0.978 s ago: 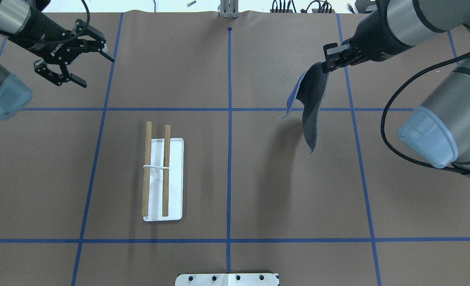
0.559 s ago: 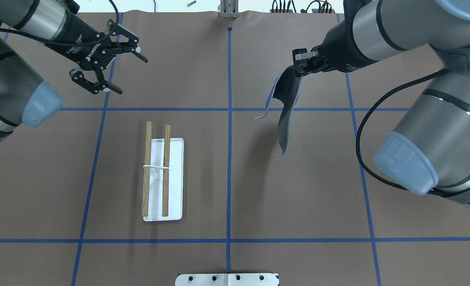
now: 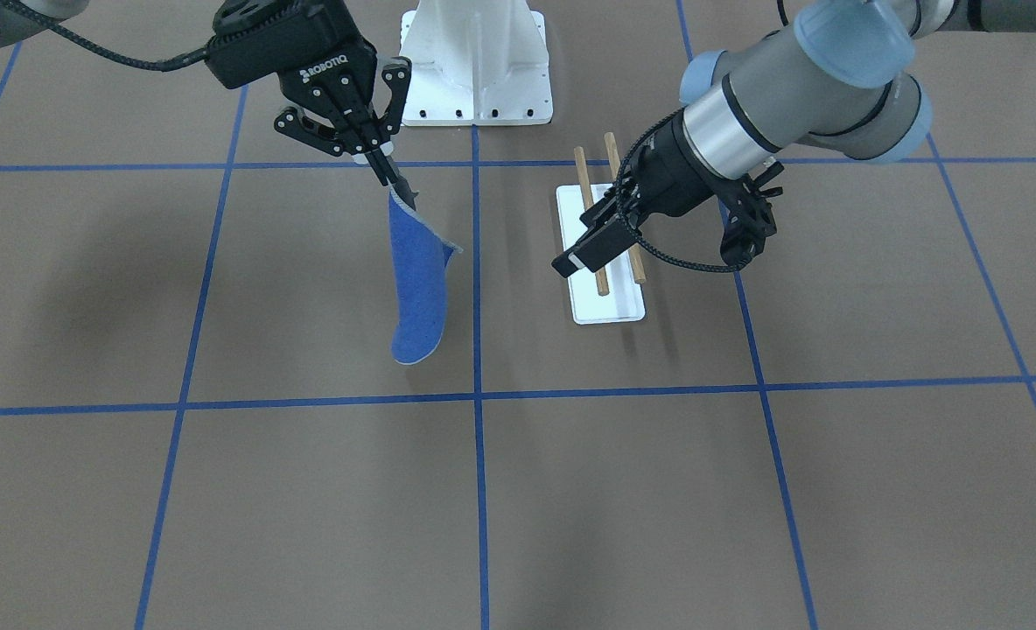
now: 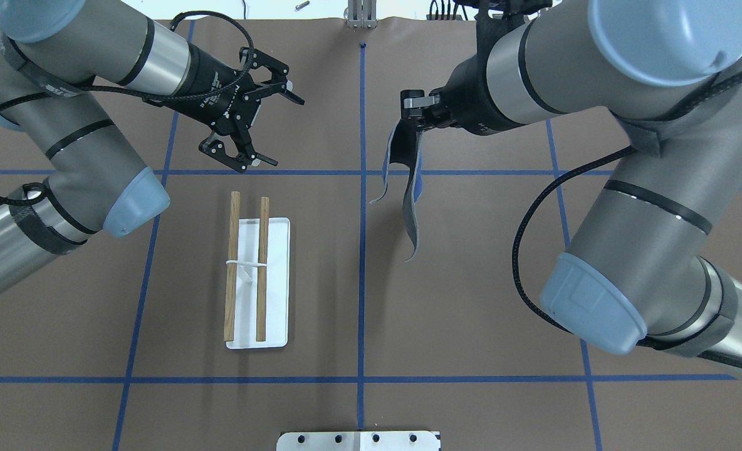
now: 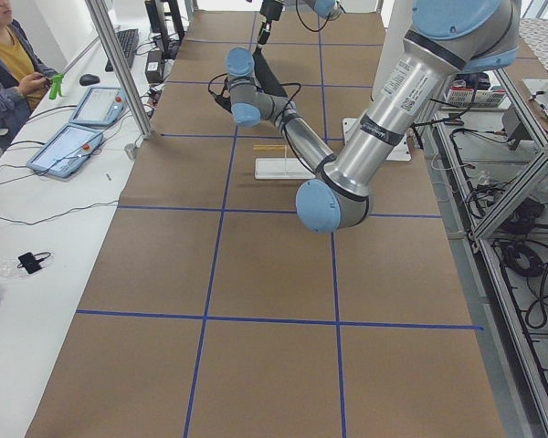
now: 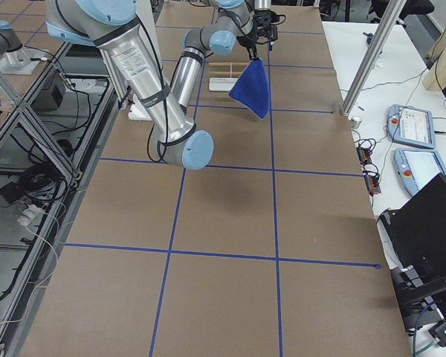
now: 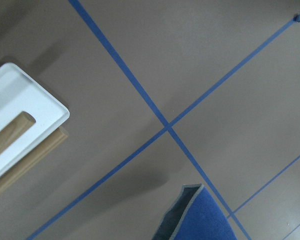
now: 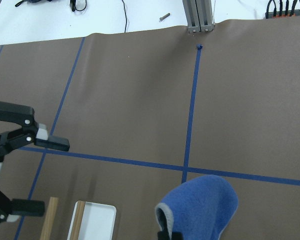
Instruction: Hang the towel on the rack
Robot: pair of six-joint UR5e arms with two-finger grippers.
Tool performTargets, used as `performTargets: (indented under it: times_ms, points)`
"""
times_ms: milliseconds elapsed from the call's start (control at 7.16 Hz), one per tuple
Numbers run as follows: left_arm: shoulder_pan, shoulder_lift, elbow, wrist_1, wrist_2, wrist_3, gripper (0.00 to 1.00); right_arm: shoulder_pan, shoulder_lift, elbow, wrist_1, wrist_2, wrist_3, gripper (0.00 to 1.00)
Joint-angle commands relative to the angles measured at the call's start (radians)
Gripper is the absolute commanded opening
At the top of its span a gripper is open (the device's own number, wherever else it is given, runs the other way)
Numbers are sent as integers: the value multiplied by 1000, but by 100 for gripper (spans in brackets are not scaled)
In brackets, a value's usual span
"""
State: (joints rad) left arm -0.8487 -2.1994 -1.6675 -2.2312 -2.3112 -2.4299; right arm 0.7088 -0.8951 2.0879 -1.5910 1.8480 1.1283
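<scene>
The towel (image 4: 410, 194) is a royal-blue strip with a pale edge. It hangs from my right gripper (image 4: 410, 111), which is shut on its top end, just right of the centre line and above the table. In the front view the towel (image 3: 417, 289) hangs below this gripper (image 3: 395, 179). The rack (image 4: 249, 275) is two wooden rods over a white base, left of centre. My left gripper (image 4: 288, 133) is open and empty, beyond the rack's far end. The right wrist view shows the towel's end (image 8: 202, 202). The left wrist view shows the rack (image 7: 15, 145) and the towel (image 7: 202, 217).
Brown table paper with blue tape grid lines (image 4: 361, 250). The robot's white base plate (image 4: 358, 440) sits at the near edge. An operator (image 5: 9, 64) sits with tablets at a side desk beyond the far table edge.
My right gripper has carried the hanging towel leftward toward the centre line. My left gripper, still open, has moved right toward the centre, beyond the rack's far end.
</scene>
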Motion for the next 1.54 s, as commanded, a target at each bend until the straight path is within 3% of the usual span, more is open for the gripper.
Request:
performTargets:
  times_ms: [0,279,559,1397]
  points:
    - [22,-17,-1,-66,27,-159,98,-19,28,-5,-21,-47,105,0]
    - [68,-17,-1,-165,116,-299,98,-31,48,-15,-21,-76,168,0]
    - [98,-25,-3,-166,176,-304,98,-42,64,-16,-20,-82,182,0]
    - [125,-43,-8,-168,182,-305,95,-74,90,-17,-17,-85,182,0]
